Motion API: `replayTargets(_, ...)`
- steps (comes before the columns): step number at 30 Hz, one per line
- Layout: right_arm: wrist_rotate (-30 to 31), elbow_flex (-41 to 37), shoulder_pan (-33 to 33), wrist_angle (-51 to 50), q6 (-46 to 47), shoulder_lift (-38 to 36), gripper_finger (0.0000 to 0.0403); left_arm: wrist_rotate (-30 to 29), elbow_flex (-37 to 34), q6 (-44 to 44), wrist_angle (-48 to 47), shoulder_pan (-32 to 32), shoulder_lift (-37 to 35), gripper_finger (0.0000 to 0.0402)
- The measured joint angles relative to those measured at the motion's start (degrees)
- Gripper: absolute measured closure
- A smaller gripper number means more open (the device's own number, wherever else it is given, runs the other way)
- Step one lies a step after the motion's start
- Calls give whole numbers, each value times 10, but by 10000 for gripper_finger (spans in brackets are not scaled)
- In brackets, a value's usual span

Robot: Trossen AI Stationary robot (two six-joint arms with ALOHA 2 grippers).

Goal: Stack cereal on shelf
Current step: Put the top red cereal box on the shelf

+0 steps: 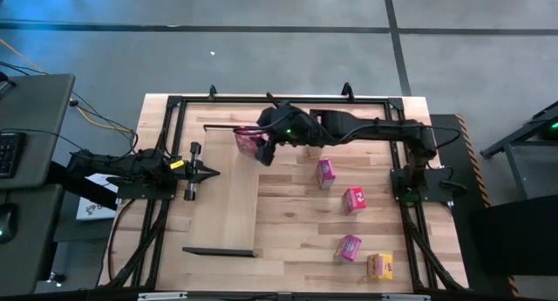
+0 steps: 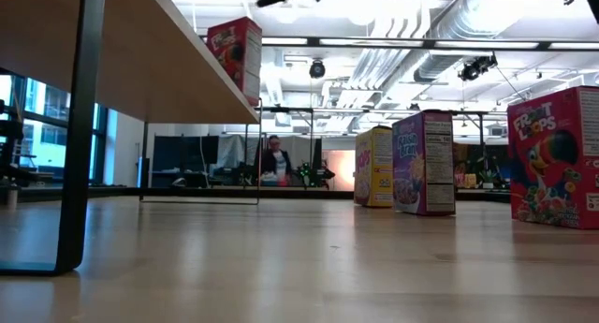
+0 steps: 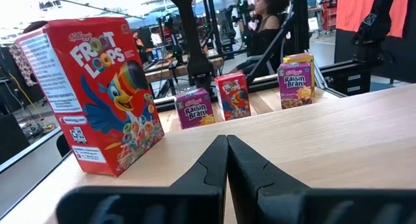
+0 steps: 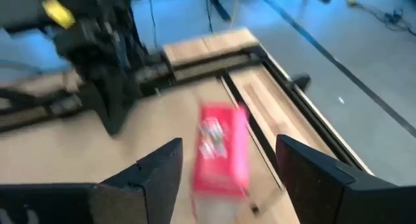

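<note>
A red cereal box (image 1: 248, 142) stands upright on its bottom on the pale wood shelf (image 1: 231, 205), near the far black rail. It also shows in the low view (image 2: 234, 47) and the left wrist view (image 3: 97, 94). My right gripper (image 1: 264, 153) hovers open just above it; in the right wrist view (image 4: 229, 146) the box (image 4: 221, 152) lies beyond the spread fingers. My left gripper (image 1: 206, 172) is shut and rests at the shelf's left edge, its joined fingers (image 3: 227, 152) pointing across the shelf.
Several boxes stand on the striped tabletop to the right of the shelf: magenta (image 1: 325, 172), red (image 1: 353, 199), magenta (image 1: 349, 247), yellow (image 1: 379, 265). The shelf's near rail (image 1: 218, 250) stands at the near end. A person sits in the room beyond the table (image 3: 266, 16).
</note>
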Motion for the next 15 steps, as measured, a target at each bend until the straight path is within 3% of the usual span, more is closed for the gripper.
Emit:
replayTargets(7,56,-7,0,-142,8,-15,231,0,0,0,0,0,0,401)
replayTargets(11,60,-74,0,-139,15,-21,307,0,0,0,0,0,0,401)
replayTargets(15,57,-177,-1,-61,20,-42,390,0,0,0,0,0,0,401)
